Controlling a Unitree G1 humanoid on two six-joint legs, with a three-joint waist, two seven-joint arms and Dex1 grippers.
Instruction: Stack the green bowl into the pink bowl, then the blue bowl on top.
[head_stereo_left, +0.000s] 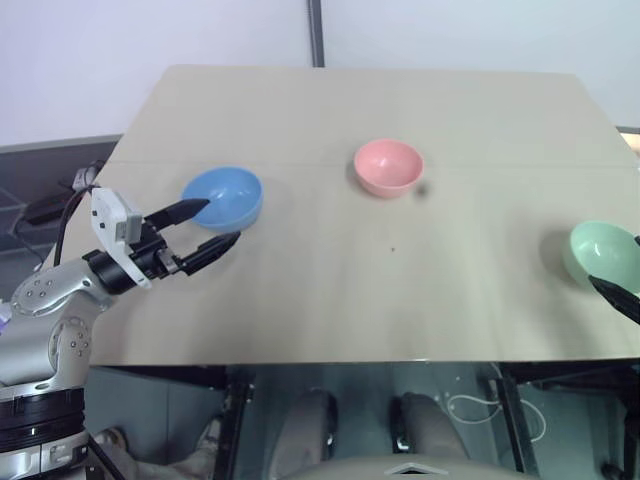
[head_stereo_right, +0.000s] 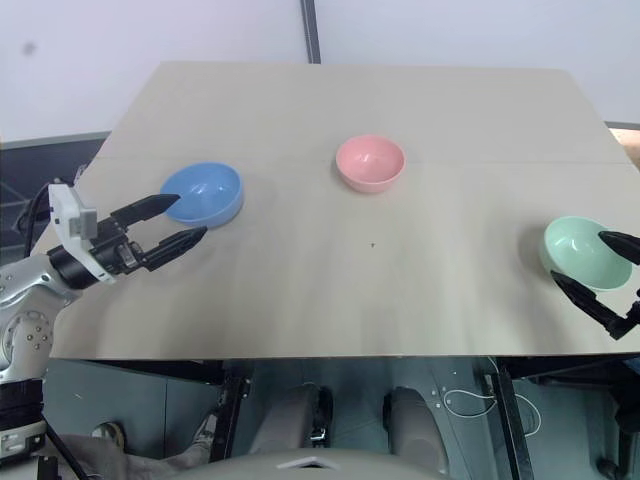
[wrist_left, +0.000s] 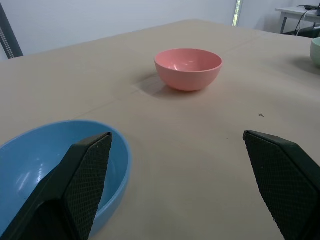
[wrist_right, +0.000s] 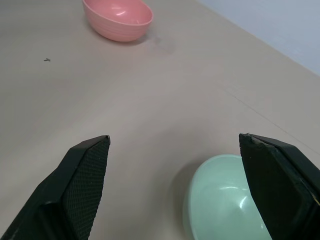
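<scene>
Three bowls stand apart on the pale wooden table (head_stereo_left: 330, 110). The blue bowl (head_stereo_left: 225, 197) is at the left, the pink bowl (head_stereo_left: 388, 166) at the middle back, and the green bowl (head_stereo_right: 580, 250) at the right near the front edge. My left gripper (head_stereo_left: 220, 222) is open at the blue bowl's near side, with one finger over the bowl's inside and the other outside it above the table. At the green bowl, my right gripper (head_stereo_right: 577, 258) stands open, one finger over the bowl and the other in front of it. Both grippers are empty.
The table's front edge (head_stereo_left: 350, 362) runs nearer to me than both grippers. A small dark speck (head_stereo_left: 393, 250) lies on the open middle of the table. Cables and dark gear (head_stereo_left: 50, 205) sit off the table's left side.
</scene>
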